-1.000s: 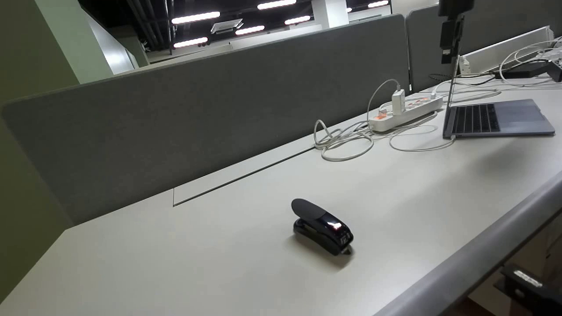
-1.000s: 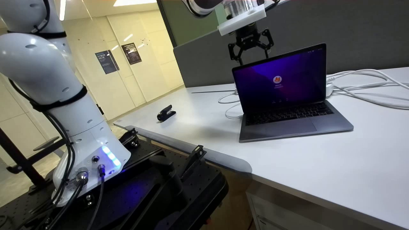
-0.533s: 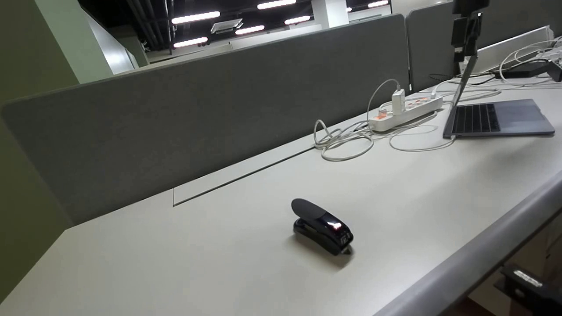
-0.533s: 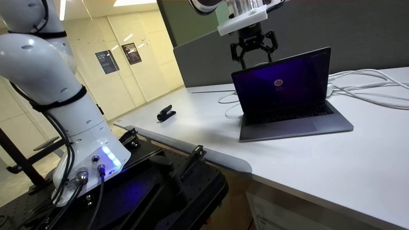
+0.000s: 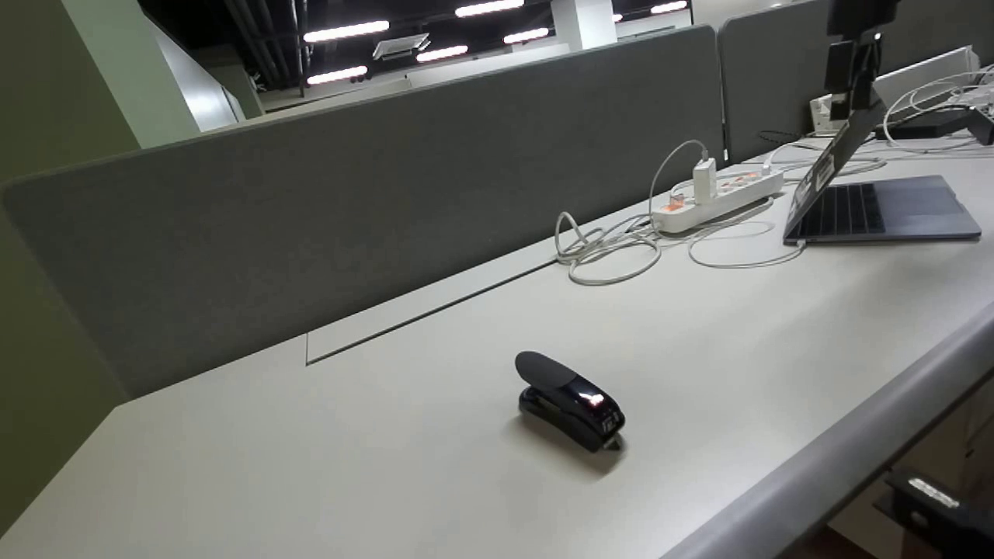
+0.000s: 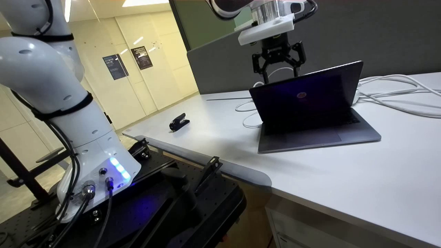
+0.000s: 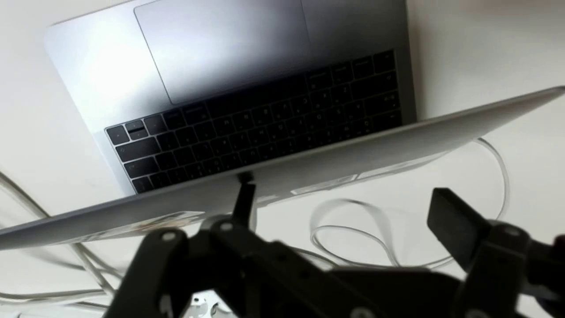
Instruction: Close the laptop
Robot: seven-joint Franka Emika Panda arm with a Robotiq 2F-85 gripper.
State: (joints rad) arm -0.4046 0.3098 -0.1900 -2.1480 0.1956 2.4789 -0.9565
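The silver-grey laptop stands on the desk with its base [image 6: 317, 137] flat and its lid [image 6: 310, 93] tilted forward over the dark keyboard. In an exterior view [image 5: 916, 208] it shows side-on, partly open. My gripper [image 6: 280, 77] is behind the lid, pointing down, with its fingertips partly hidden by the lid's upper edge. In the wrist view the gripper [image 7: 344, 194] has its fingers wide apart with nothing between them. The left finger meets the back of the lid near the top edge, seemingly touching it; the right finger is apart from it.
A white power strip [image 5: 718, 202] and loose white cables [image 5: 606, 260] lie behind the laptop by the grey partition [image 5: 404, 202]. A cable plugs into the laptop's side. A black stapler [image 5: 571, 404] sits on the desk, away from the laptop.
The lid has tipped forward from about upright to a clear lean over the keyboard, and its screen looks darker. My gripper has moved with it, forward and slightly down. The base has stayed put.
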